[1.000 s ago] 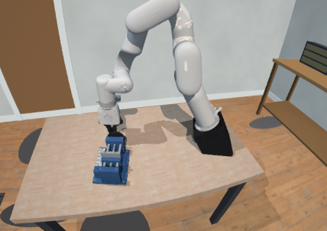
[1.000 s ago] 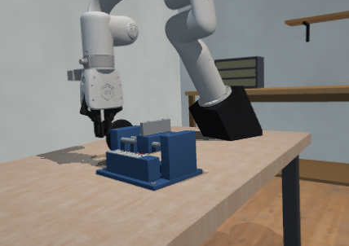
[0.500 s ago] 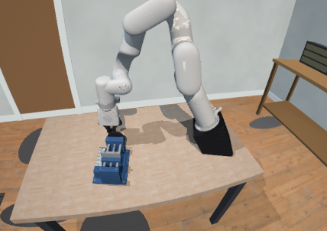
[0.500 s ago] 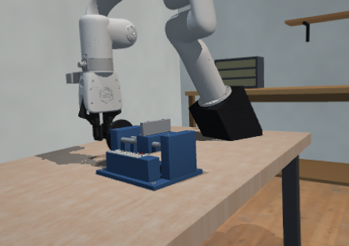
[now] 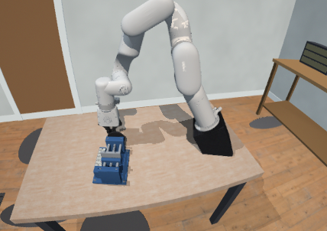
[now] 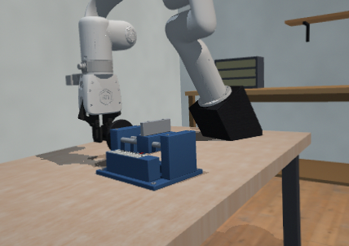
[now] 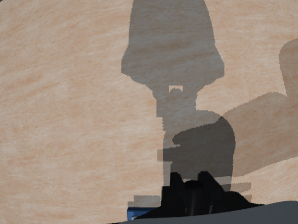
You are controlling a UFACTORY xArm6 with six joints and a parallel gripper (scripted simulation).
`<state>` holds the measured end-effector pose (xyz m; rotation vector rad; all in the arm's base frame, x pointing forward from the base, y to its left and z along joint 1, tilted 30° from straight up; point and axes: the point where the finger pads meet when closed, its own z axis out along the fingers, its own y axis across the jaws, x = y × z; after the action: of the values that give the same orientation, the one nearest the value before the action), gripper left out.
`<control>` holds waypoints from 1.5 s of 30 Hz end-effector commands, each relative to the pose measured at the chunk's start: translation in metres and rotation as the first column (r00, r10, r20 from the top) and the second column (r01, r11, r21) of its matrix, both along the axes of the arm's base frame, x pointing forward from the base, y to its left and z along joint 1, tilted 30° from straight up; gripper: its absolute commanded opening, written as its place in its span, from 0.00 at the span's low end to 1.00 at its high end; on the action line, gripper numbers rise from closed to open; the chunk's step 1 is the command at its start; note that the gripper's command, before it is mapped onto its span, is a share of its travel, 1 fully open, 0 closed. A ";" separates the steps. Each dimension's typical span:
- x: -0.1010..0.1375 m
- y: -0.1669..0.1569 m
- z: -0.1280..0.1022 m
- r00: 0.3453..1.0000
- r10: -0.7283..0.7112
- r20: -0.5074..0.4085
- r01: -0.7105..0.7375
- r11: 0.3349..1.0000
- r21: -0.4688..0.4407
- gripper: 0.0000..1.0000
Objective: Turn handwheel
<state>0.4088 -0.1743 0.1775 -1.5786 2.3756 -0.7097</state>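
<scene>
A blue stop fixture [image 5: 111, 161] stands on the wooden table, with a grey stop block [image 6: 155, 127] and a scale with a small red pointer [image 6: 140, 153] along its near side. Its black handwheel [image 6: 119, 126] sits at the fixture's far end. My gripper [image 6: 103, 131] points down at that end and is shut on the handwheel's handle. In the wrist view the black fingers and a sliver of the blue fixture [image 7: 143, 213] show at the bottom edge. The scale's numbers are too small to read.
The arm's black base [image 5: 212, 135] stands on the table's right rear. A wooden shelf [image 5: 302, 95] with a dark box [image 5: 315, 56] stands at the far right. The table's front edge [image 5: 153, 199] is near the fixture.
</scene>
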 end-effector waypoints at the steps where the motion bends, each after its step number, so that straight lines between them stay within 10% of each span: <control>1: 0.000 0.000 0.000 1.000 0.000 0.000 0.000 1.000 0.000 0.06; 44: 0.001 -0.001 -0.002 1.000 0.000 0.000 0.000 1.000 0.000 0.06; 45: 0.001 -0.001 -0.002 1.000 0.000 0.000 0.000 1.000 0.000 0.57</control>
<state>0.4097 -0.1750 0.1747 -1.5800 2.3774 -0.7073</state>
